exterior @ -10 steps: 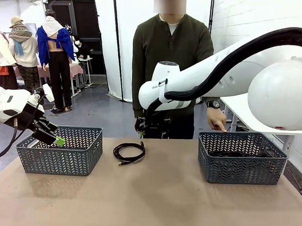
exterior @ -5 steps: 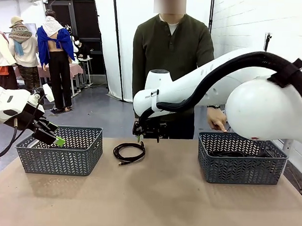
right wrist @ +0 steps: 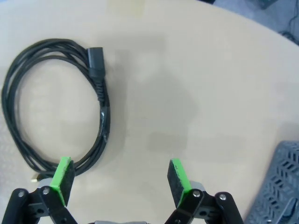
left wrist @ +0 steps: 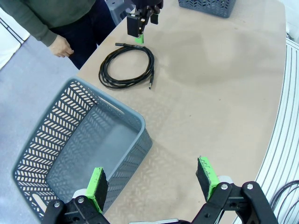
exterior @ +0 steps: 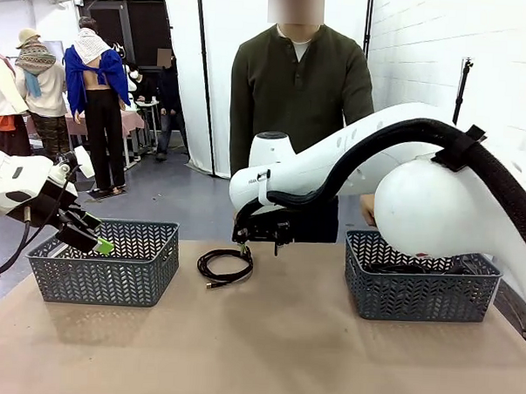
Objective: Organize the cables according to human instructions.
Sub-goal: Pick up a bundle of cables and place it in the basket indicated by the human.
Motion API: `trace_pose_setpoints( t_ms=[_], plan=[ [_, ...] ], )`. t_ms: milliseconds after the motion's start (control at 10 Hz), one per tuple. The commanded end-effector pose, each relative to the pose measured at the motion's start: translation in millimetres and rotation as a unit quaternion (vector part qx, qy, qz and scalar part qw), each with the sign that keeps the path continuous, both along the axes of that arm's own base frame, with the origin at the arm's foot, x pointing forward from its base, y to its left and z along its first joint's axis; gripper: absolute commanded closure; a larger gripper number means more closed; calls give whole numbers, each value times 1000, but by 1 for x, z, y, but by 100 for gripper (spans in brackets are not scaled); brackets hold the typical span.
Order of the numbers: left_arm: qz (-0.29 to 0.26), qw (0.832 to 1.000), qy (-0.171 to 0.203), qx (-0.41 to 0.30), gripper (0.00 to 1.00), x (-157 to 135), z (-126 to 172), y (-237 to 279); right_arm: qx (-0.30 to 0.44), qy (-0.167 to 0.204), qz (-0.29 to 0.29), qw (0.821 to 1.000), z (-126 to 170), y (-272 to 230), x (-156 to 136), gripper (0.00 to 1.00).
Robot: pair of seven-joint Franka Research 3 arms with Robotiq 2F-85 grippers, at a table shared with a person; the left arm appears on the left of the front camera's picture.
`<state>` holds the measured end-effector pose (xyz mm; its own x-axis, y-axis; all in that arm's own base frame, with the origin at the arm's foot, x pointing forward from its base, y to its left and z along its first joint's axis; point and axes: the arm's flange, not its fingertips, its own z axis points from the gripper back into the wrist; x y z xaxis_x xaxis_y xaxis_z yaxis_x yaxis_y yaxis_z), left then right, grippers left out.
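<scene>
Now the right end effector (exterior: 244,241), fingers apart and empty, hangs just above the coiled cable (exterior: 225,267) lying on the tabletop (exterior: 273,354) between both baskets, far nearer than the left.

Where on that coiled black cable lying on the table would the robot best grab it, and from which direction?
Probably from straight above, closing on the bundled strands at the rim of the cable, near the spot below the open right gripper. The coil lies flat on the table, so only a top approach lets one finger go inside the loop and one outside. The stiff plug looks harder to pinch.
</scene>
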<state>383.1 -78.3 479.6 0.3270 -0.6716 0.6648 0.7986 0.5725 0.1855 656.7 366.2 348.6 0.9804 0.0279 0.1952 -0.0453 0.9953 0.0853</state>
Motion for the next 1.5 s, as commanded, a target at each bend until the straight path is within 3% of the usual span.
trace_pose_setpoints(
  t_ms=[0,1400],
  plan=[
    [-5,1000,0,-4,0,2,-2,2,-27,-3,-29,999,-2,7,10,0],
    [-5,1000,0,-4,0,2,-2,2,-55,9,-53,997,-38,12,36,0]
  ],
)
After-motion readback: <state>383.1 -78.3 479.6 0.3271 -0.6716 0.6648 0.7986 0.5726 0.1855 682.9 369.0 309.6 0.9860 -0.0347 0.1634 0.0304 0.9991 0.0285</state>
